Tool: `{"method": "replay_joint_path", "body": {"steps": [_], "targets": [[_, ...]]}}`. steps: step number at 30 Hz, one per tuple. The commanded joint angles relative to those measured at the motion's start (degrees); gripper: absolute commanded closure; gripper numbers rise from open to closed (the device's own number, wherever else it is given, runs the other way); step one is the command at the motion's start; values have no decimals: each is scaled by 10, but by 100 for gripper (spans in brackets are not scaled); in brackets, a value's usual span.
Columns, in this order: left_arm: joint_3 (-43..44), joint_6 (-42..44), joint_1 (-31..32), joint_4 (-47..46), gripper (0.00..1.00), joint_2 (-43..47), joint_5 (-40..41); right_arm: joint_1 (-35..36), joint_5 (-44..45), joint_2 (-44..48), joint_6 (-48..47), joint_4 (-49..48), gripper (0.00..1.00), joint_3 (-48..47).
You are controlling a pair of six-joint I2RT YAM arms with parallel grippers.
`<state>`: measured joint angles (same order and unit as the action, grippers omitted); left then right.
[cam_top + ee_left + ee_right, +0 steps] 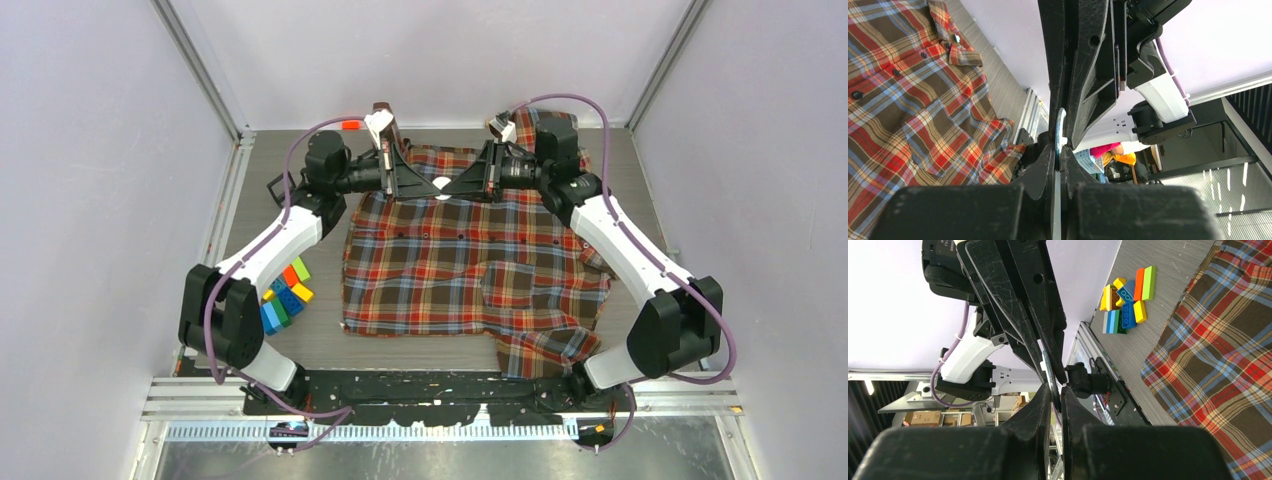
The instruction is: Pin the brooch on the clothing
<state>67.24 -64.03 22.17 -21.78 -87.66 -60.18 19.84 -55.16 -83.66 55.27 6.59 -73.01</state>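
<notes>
One plaid shirt, one white brooch, two robot arms, the left arm and the right arm, and about nine toy bricks, tightly bunched.

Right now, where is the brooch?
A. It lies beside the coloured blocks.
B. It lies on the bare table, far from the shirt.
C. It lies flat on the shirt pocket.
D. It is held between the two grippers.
D: the small white brooch is pinched between the tips of the left gripper and the right gripper, over the shirt; both wrist views show its thin edge between the fingers.
</notes>
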Motion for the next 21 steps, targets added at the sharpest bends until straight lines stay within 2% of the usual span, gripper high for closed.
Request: {"method": "replay_joint_path", "body": {"steps": [1, 11, 21], "targets": [[33, 15, -2, -20, 100, 4, -25, 3, 22, -14, -30, 74, 95, -20], [22, 19, -5, -18, 100, -2, -22, 12, 4, -3, -33, 58, 93, -28], [3, 51, -14, 24, 100, 4, -21, 10, 0, 13, 32, -44, 82, -16]]}}
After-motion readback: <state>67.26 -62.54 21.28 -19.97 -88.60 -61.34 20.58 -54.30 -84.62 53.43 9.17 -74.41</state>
